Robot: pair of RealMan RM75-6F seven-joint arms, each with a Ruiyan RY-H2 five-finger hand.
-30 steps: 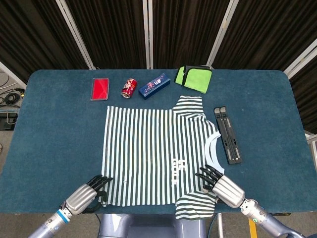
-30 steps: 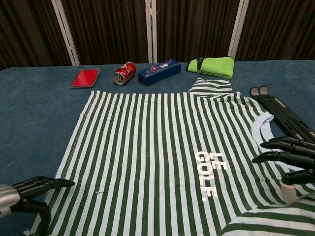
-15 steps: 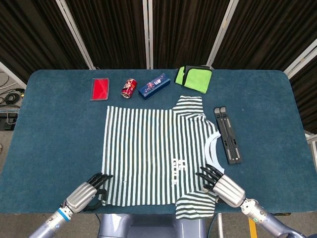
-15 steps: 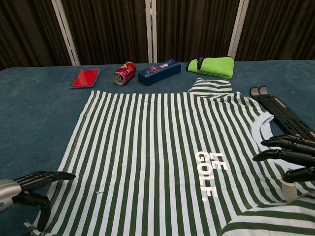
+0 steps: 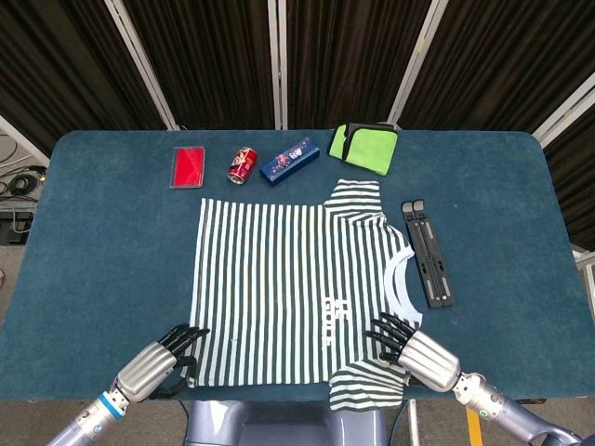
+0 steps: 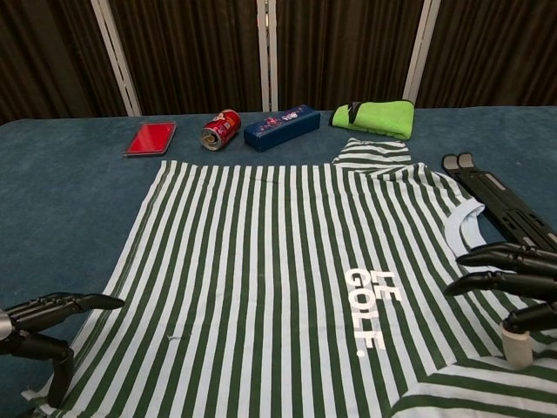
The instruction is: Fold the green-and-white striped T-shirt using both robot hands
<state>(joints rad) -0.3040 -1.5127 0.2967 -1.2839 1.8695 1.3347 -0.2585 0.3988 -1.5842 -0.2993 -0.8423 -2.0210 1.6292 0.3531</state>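
A red case [image 5: 188, 167], soda can [image 5: 243, 165], blue box [image 5: 290, 160], green cloth [image 5: 364, 147] and black stand [image 5: 428, 253] rest on the blue table [image 5: 102, 242].

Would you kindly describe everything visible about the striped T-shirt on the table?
The striped T-shirt lies flat on the blue table, collar toward the black stand. Green and white stripes, white neckband, white "LE GOLF" print. One sleeve points to the far edge, the other hangs over the near edge. The left hand is at its near hem corner; the right hand is over the near shoulder.
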